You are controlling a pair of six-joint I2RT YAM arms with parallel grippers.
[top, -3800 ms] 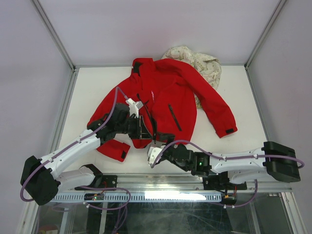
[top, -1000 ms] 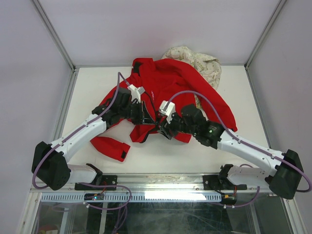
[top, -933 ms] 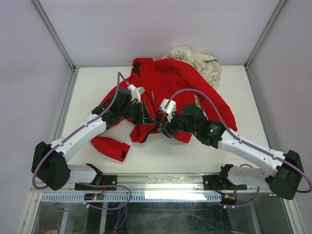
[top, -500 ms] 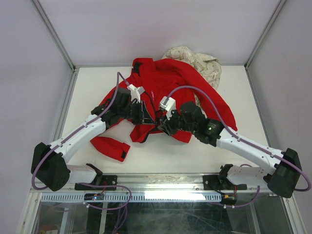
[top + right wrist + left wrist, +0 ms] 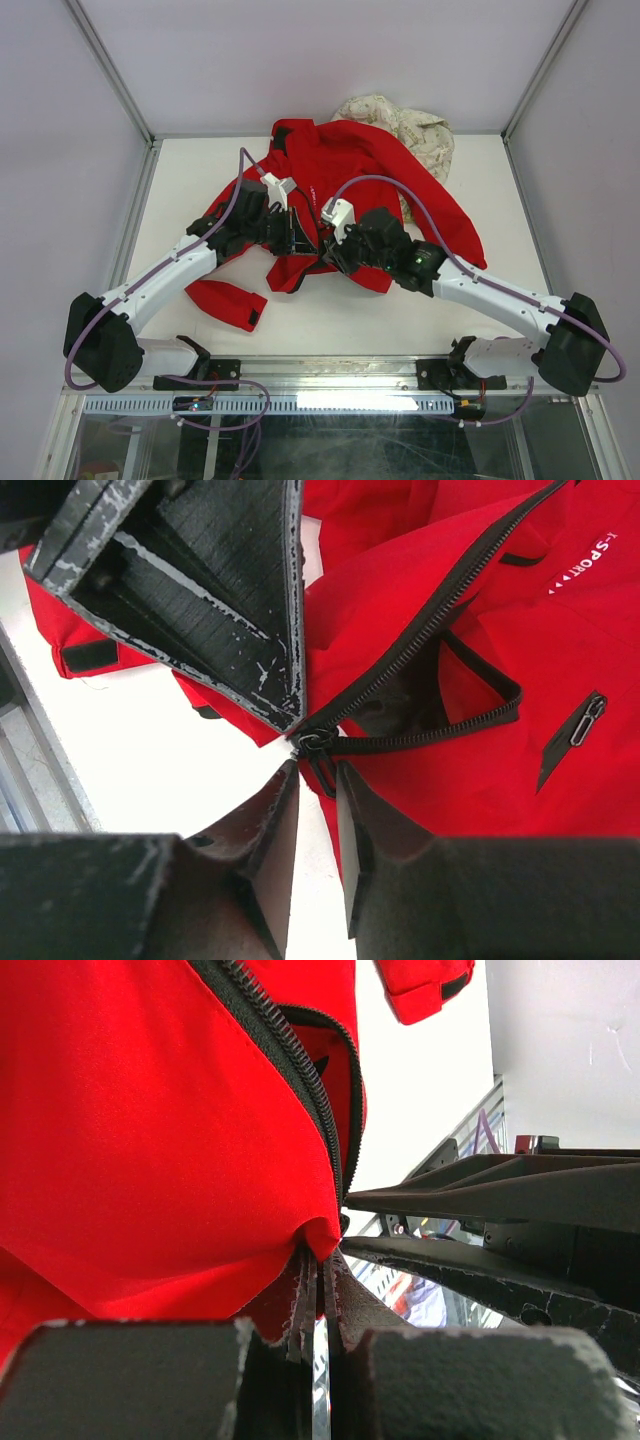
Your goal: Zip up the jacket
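Left hand [image 5: 318, 1265] on jacket [image 5: 150, 1110] hem

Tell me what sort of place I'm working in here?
Probably a lab robot cell: white table boxed in by plain walls on metal framing, only a jacket and another garment laid out.

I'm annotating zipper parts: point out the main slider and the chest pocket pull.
main slider [image 5: 313, 742]: right wrist view, on its dark body.
chest pocket pull [image 5: 584, 720]: right wrist view, on the tab's middle.
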